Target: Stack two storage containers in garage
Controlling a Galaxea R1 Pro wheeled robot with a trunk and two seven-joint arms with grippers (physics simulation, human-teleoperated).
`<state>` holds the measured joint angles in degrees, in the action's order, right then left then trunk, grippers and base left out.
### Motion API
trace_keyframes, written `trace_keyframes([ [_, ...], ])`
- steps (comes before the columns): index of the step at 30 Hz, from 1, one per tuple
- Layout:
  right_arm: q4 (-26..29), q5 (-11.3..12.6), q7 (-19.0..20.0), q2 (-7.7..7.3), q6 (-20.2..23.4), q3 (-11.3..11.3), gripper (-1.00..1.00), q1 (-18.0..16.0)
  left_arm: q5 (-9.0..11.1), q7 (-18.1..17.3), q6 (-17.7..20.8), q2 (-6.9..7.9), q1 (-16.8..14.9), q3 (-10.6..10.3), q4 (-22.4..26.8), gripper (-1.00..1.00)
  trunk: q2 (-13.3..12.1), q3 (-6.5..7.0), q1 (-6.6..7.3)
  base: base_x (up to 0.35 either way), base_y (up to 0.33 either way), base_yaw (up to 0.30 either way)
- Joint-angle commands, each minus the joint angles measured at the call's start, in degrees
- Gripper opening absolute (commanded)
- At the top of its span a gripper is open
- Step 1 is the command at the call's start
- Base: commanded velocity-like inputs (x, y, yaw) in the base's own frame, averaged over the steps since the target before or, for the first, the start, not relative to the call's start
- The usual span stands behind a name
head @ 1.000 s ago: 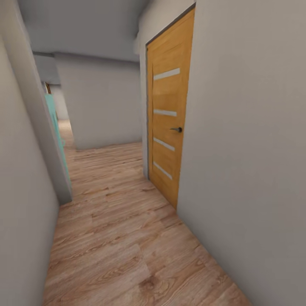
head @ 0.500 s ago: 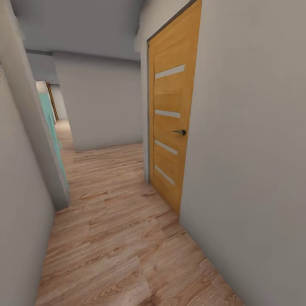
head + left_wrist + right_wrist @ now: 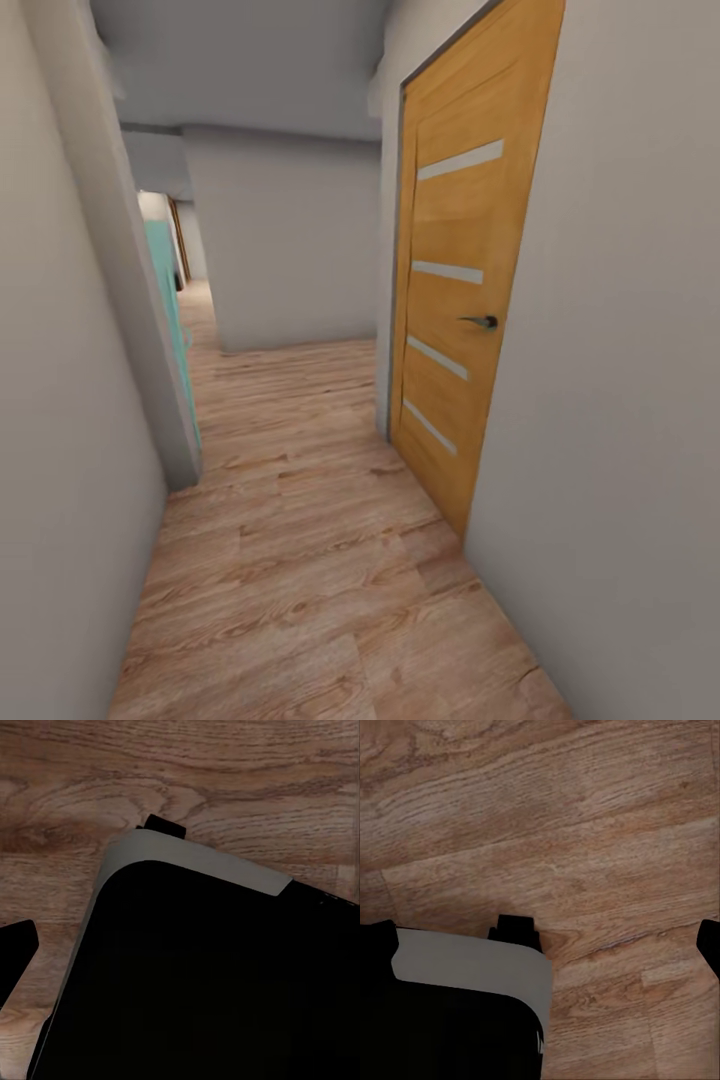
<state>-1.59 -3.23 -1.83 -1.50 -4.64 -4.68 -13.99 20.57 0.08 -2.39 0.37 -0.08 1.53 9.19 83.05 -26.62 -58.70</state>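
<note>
**Along a narrow corridor, plain walls and plank floor**

Down the hallway in the head view, the largest surfaces are the smooth, matte grey-white walls, one close on the right and one close on the left, with a third flat wall closing the passage at the far end. A pale grey ceiling runs overhead.

Below them lies the wood-plank floor, warm brown with strong swirling grain and visible seams between long boards; it runs from the near edge to the far wall and bends away to the far left. Both wrist views look down on the same planks, the grain darker and coarser there.

Set in the right wall is a tall rectangular door of honey-coloured wood with a vertical grain, crossed by four narrow pale strips and framed in grey. It is closed.

On the left, past a projecting wall corner, a slim turquoise panel stands upright.

In each wrist view a dark rounded body with a light grey rim covers part of the floor; it appears to belong to the robot itself.

Smallest is the door's dark lever handle, sticking out toward the corridor.

Neither storage container is in sight. Only dark slivers at the wrist views' edges hint at fingers, but they show that both hands are spread.
</note>
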Motion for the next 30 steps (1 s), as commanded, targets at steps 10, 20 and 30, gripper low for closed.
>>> trace_keyframes([
  [10,-0.21,-0.14,-0.19,0.0,-0.28,-0.34,1.0,-0.07,0.02,0.01,-0.33,-0.1,-0.01,0.14,0.03,1.0,0.02,-0.08,-0.03,0.321,0.0,0.204],
  [20,-0.17,-0.2,-0.19,0.0,-0.21,-0.33,1.0,-0.07,0.05,0.01,-0.12,-0.1,-0.01,0.11,-0.05,1.0,0.02,-0.08,-0.03,0.321,-0.028,0.01],
  [30,-0.18,-0.32,-0.19,0.33,-0.13,-0.42,1.0,-0.07,0.15,0.01,0.01,0.06,-0.01,0.1,-0.22,1.0,0.02,-0.08,-0.03,0.307,-0.119,0.0],
])
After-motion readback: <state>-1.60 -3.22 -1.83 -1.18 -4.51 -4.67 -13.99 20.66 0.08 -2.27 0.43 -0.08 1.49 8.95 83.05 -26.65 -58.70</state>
